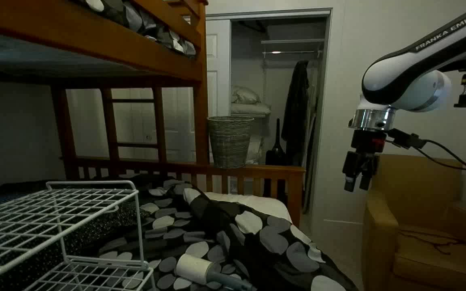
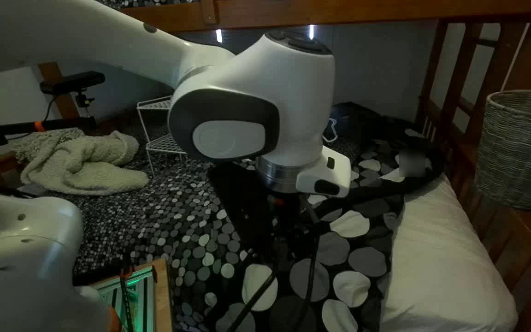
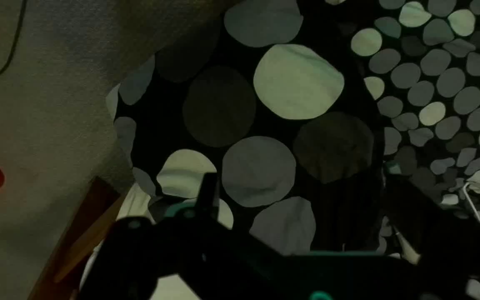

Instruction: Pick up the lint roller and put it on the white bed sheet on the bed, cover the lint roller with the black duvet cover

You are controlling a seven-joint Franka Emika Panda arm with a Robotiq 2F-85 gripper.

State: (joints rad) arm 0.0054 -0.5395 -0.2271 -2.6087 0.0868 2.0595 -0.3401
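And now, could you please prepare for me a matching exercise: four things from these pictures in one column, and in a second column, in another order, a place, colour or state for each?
Column one
1. lint roller
2. armchair
3. gripper
4. white bed sheet

Column two
a. dull yellow
b. beside the slatted rail of the bed
c. lying on the black duvet cover
d. open, holding nothing

Right pairs: 1-c; 2-a; 3-d; 4-b
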